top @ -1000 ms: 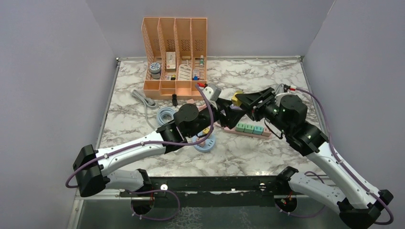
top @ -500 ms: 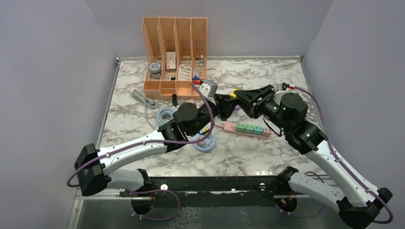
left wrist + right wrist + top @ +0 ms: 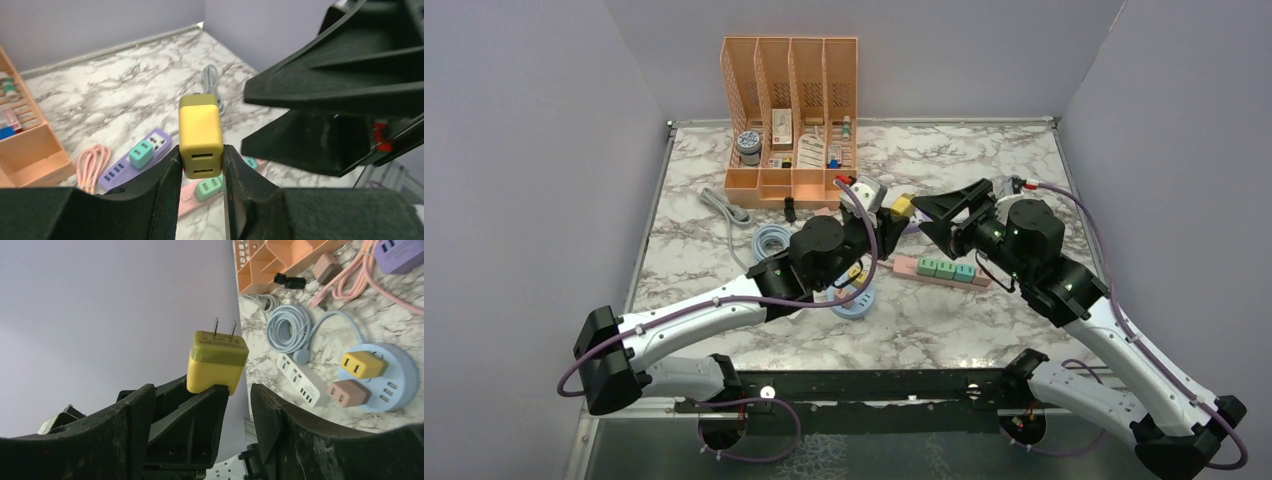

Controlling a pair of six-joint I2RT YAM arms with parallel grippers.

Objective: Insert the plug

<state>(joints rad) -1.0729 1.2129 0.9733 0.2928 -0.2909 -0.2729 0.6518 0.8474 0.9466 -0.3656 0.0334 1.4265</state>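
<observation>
The right claw [image 3: 921, 216] has let go and gapes empty; the left claw [image 3: 200, 162] now pinches the yellow plug [image 3: 200, 131] midair by its flat sides; likely light, hard, slick; spare the thin prongs [image 3: 233, 331].

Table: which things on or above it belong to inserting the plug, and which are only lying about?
Job:
yellow plug
pink power strip, probably the target

Lying about:
orange desk organizer
coiled blue cable
grey cable
purple power strip
round blue socket hub
</observation>
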